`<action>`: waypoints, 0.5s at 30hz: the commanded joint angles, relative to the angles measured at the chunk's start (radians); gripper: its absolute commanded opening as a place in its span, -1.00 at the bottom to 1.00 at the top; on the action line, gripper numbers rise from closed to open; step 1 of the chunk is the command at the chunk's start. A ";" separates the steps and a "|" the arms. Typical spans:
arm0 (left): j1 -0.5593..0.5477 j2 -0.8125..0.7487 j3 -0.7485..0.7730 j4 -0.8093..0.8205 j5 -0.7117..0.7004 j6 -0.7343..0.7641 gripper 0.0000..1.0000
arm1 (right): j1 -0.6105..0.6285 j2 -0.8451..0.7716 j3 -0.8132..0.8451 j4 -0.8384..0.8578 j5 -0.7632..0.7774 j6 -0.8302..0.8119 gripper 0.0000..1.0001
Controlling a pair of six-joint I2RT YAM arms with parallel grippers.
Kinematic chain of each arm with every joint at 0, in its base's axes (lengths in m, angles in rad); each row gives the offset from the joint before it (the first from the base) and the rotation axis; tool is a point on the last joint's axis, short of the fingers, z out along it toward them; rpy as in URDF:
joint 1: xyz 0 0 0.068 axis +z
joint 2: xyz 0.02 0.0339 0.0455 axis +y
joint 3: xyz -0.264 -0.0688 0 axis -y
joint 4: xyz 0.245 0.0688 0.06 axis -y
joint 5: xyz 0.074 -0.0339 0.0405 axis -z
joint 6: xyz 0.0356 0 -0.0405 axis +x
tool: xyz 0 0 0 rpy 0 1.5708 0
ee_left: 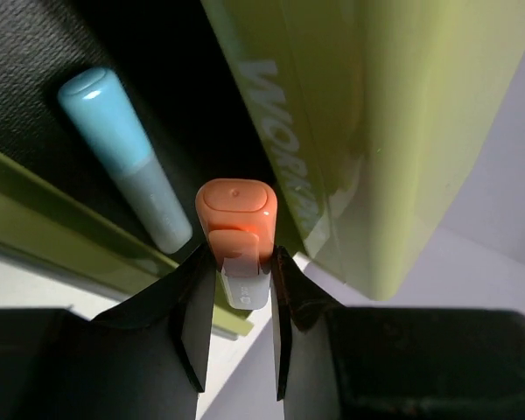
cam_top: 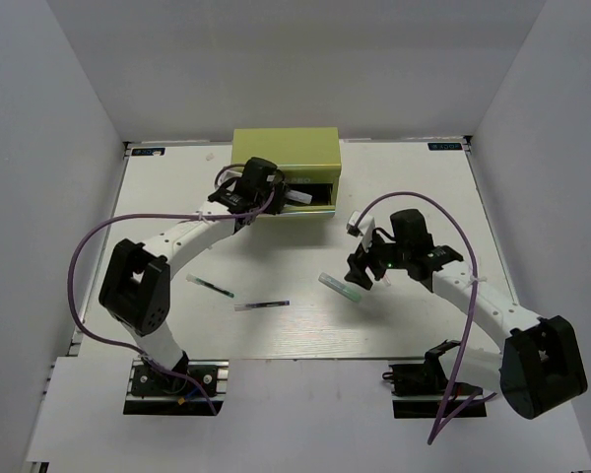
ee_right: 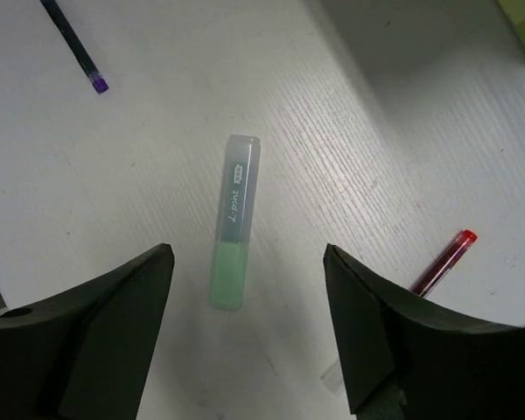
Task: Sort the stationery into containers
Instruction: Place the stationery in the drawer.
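My left gripper hangs over the open drawer of the yellow-green chest. Its fingers are shut on an orange-capped marker, cap pointing into the drawer. A blue-capped marker lies on the drawer's dark floor. My right gripper stands open above the green-capped marker, which lies flat on the table between and just ahead of its fingers. Beside it on the right lies a red pen.
A dark pen and a black pen with a green tip lie on the white table in front of the left arm. The dark pen's purple end shows in the right wrist view. White walls enclose the table.
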 commanded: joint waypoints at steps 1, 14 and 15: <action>0.010 -0.005 0.001 0.072 -0.032 -0.064 -1.00 | 0.004 -0.007 -0.008 0.023 -0.008 -0.009 0.55; 0.019 -0.028 0.027 0.017 -0.013 -0.064 0.56 | 0.024 0.126 -0.002 0.057 -0.040 -0.025 0.64; 0.019 -0.046 0.014 0.008 -0.004 -0.055 0.56 | 0.036 0.137 0.003 0.049 -0.037 -0.029 0.64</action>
